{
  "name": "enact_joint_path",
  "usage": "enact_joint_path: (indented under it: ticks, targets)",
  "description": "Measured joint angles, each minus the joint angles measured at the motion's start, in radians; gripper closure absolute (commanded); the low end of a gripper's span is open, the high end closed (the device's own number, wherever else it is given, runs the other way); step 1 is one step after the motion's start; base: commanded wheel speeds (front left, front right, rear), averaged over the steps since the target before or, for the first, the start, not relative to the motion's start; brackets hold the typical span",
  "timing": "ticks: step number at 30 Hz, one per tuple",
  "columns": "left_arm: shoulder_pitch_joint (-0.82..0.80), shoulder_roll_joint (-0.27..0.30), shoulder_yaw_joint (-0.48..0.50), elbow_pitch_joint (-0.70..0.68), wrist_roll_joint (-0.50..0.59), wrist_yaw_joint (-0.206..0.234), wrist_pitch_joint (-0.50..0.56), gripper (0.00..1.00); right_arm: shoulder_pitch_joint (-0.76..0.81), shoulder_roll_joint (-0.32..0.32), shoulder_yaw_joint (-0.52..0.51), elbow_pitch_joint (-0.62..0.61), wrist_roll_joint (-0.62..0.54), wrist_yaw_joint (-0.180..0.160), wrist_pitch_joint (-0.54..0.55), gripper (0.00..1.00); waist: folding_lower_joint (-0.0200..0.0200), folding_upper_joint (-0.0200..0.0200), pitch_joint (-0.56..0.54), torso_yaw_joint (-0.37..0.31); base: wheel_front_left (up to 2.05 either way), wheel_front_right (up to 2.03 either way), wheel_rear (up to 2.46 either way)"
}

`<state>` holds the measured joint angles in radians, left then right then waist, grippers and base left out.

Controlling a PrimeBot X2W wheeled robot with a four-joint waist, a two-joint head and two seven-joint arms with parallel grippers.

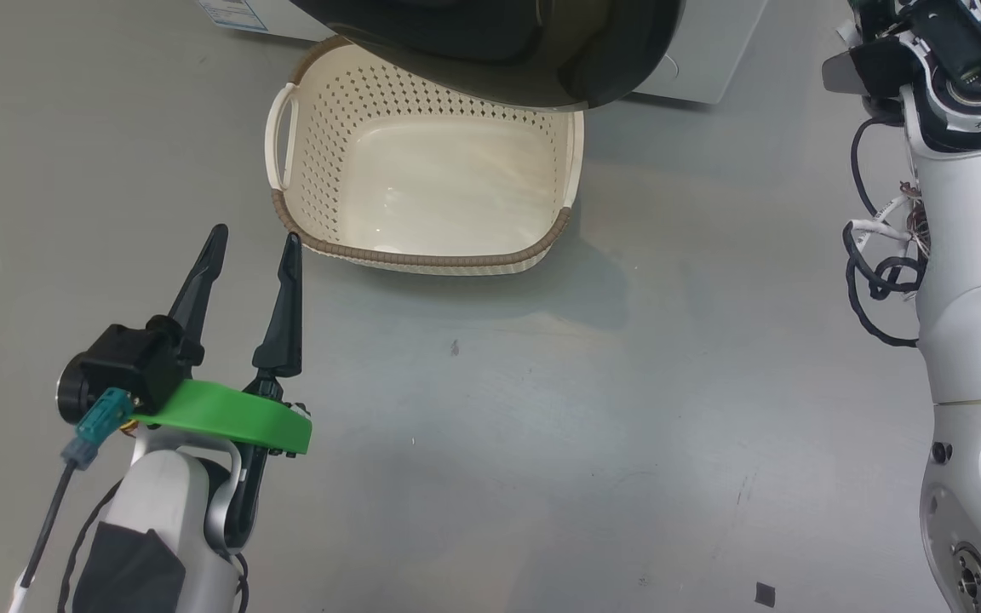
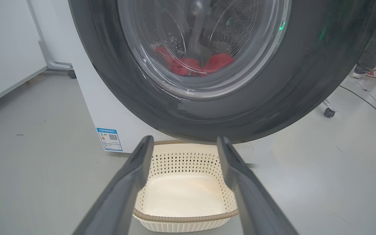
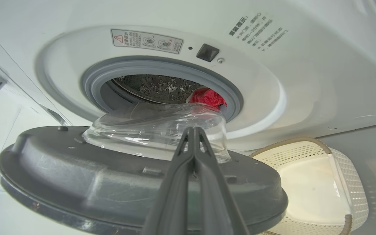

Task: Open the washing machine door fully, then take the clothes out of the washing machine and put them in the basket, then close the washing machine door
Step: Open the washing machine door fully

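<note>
- Washing machine door (image 3: 109,182): ajar, swung partway out from the white washing machine (image 3: 305,81); its glass bowl (image 3: 148,130) stands before the lower mouth of the drum (image 3: 155,86).
- Red clothes (image 3: 207,97): inside the drum, behind the grey rubber ring (image 3: 90,81).
- Cream basket (image 1: 422,255): empty, on the grey floor (image 1: 542,426) below the door, whose black rim overhangs its far edge.
- Right gripper (image 3: 193,130): fingers pressed together on nothing, tips just before the glass bowl; contact cannot be told.
- Left gripper (image 1: 254,236): fingers spread, empty, held low, pointing toward the basket's near-left corner.
- Person's shoes (image 2: 375,70): on the floor beyond the door.
</note>
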<state>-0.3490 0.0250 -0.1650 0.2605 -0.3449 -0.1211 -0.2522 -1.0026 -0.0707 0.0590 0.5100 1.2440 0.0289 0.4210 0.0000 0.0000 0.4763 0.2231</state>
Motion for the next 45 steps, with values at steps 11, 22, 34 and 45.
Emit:
enact_joint_path:
  ticks: [11,22,34,45]
  targets:
    - [0.000,0.000,-0.009,0.013,-0.007,0.000,0.000,0.00,-0.047,0.000,-0.005,0.064,0.150,-0.074,0.152,1.00,0.0000,0.0000,-0.004,0.016,0.00,0.00,0.00]
    - [-0.006,0.000,-0.018,0.010,-0.015,0.000,0.000,0.00,-0.121,-0.001,0.064,0.075,0.225,-0.121,0.236,1.00,0.0000,0.0000,0.029,0.028,0.00,0.00,0.00]
    - [-0.024,-0.001,-0.015,0.012,-0.015,0.000,0.000,0.00,-0.127,-0.008,0.117,0.115,0.295,-0.137,0.287,1.00,0.0000,0.0000,0.040,0.031,0.00,0.00,0.00]
    - [-0.031,-0.001,-0.012,0.016,-0.015,0.000,0.000,0.00,-0.118,-0.010,0.160,0.134,0.375,-0.145,0.317,1.00,0.0000,0.0000,0.026,0.023,0.00,0.00,0.00]
